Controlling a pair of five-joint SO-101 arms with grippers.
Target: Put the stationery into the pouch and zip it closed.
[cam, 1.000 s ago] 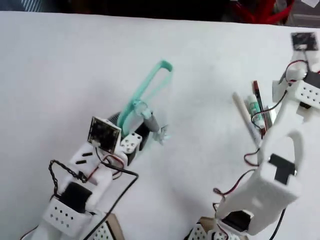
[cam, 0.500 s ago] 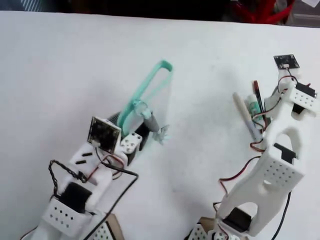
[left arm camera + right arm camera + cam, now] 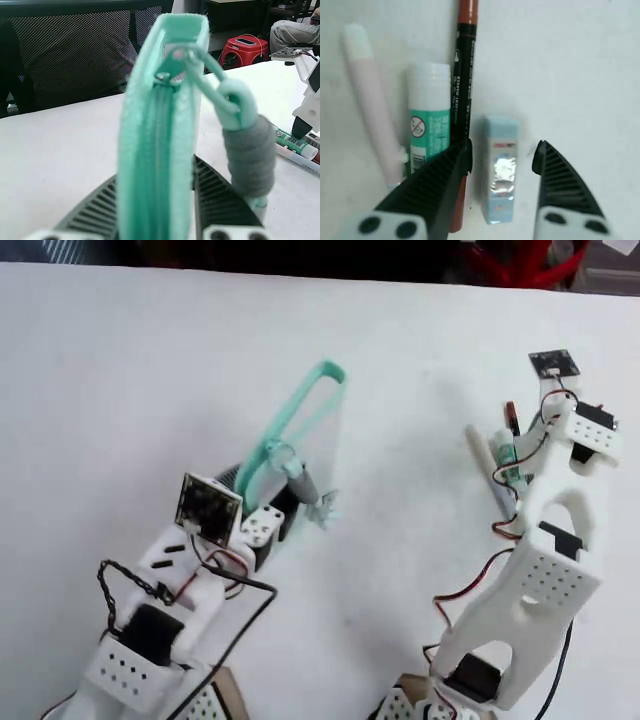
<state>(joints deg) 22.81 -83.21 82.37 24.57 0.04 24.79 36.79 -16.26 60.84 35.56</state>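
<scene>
Pouch (image 3: 157,125) is up on its edge, clamped in my left gripper (image 3: 157,172), zipper side facing my wrist. The grey-wrapped zipper pull (image 3: 248,150) dangles just beside one finger. My right gripper (image 3: 504,146) hangs with its fingers spread apart over the little blue eraser (image 3: 501,170), which sits between them, not gripped. The red-brown marker (image 3: 462,75) runs under one finger, then outward from it come the glue stick (image 3: 429,120) and the pale pink pen (image 3: 370,95), all flat on the white table (image 3: 150,360).
</scene>
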